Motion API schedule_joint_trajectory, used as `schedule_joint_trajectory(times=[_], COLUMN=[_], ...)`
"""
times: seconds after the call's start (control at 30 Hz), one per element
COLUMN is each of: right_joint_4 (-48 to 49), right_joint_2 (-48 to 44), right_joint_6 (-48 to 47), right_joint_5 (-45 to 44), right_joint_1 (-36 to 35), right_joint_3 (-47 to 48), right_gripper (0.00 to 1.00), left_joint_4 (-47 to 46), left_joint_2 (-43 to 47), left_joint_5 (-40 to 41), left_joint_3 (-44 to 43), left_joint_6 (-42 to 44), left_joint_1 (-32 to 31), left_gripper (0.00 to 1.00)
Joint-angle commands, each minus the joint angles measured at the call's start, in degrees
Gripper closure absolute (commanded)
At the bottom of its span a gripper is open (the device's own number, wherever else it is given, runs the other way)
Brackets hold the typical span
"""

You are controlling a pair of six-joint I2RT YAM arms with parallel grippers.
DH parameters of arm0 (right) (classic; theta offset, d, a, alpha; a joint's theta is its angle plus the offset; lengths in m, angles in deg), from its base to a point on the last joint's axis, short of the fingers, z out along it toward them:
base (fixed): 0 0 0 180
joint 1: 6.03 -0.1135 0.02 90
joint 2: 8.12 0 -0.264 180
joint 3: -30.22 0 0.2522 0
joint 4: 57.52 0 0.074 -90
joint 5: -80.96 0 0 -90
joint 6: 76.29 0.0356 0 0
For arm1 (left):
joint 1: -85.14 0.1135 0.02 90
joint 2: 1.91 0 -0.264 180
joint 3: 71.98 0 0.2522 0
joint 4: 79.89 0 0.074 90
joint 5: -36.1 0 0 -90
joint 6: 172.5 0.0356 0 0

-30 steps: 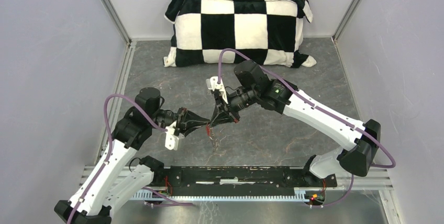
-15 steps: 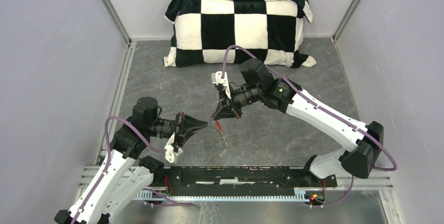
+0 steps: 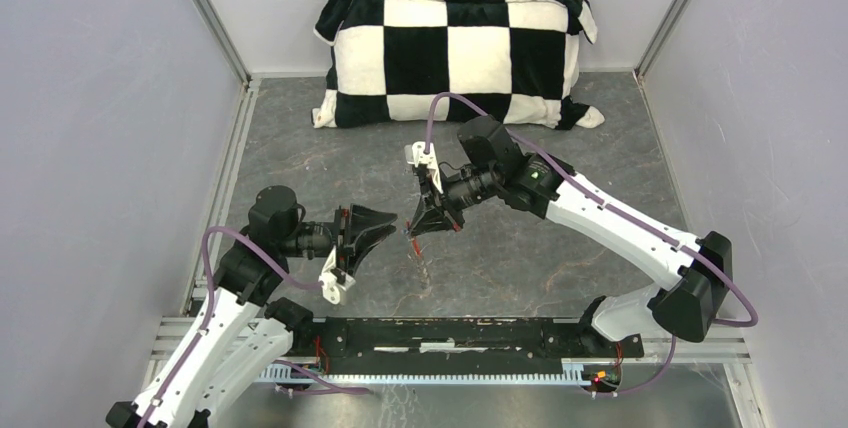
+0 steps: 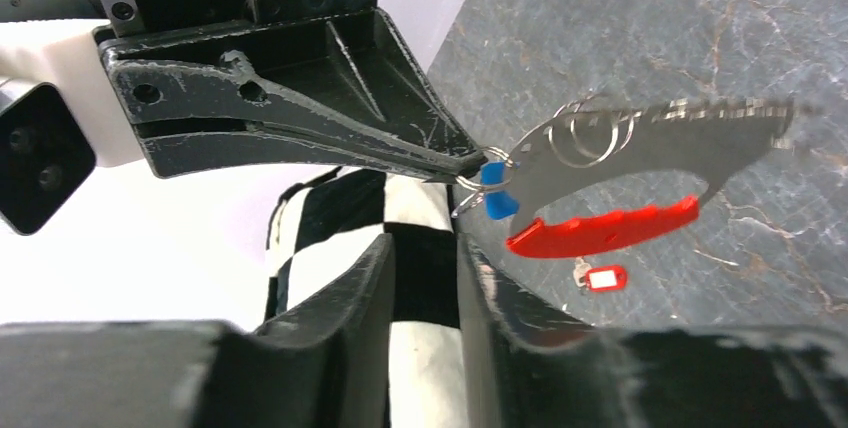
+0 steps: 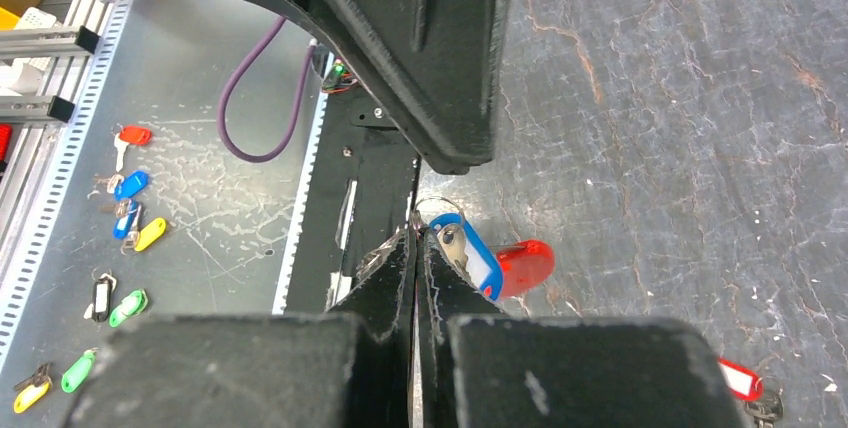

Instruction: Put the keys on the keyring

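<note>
**Right gripper.** The right gripper (image 3: 412, 230) was fully closed. Its fingertips pinched a small wire loop at one end of the keyring (image 4: 650, 138), a flat silver carabiner-shaped plate with a red lever (image 4: 600, 233) along its lower edge. More wire loops passed through the plate close to the pinched end.

**Keyring position.** The keyring hung clear of the table (image 3: 500, 278) near the middle of the work area, just right of the left gripper (image 3: 385, 232).

**Keys.**
- A blue-tagged key (image 5: 465, 253) hung at the pinched loop, right against the right gripper's tips.
- A key with a red-and-white tag (image 4: 602, 276) lay flat on the table below the hanging keyring, apart from it.
- A group of tagged keys (image 5: 130, 203) with red, blue, yellow, green and black tags lay on the grey metal surface on the near side of the black base rail (image 3: 460, 333), well apart from both grippers.

**Left gripper.** The left gripper stood partly open, with a clear gap between its fingers (image 4: 340, 318), and held nothing. Its tips pointed right toward the right gripper's tips, near them but not touching.

**Surroundings.** A black-and-white chequered cushion (image 3: 455, 48) lay against the far wall.
</note>
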Motion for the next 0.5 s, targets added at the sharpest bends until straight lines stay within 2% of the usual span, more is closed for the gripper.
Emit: schedule_joint_trajectory(times=[0.0,0.07,0.17,0.3,0.47], right_joint_4=[1.95,1.84,1.14,-0.88,-1.13], right_joint_2=[-1.42,-1.11,-0.57,0.3,0.66], right_joint_6=[-0.17,-0.24,-0.66,-1.91,-2.19], right_joint_5=[2.99,3.14,3.17,3.12,2.65], right_joint_1=[-0.75,-0.92,-1.46,-1.96,-1.91], right_joint_3=[0.37,0.54,1.31,2.6,3.01], right_gripper=[1.0,1.0,1.0,1.0,1.0], left_joint_4=[-5.54,-0.79,8.52,12.31,14.78], left_joint_2=[-1.18,-2.76,-5.73,-8.13,-8.16], left_joint_5=[-0.09,-2.22,-4.39,-4.83,-6.15], left_joint_3=[-0.46,-2.02,-4.68,-7.19,-7.76], left_joint_6=[-5.7,-3.42,3.96,7.84,10.98], left_joint_1=[-0.15,-0.15,-0.15,-0.15,-0.15], left_gripper=[0.58,0.53,0.52,0.52,0.57])
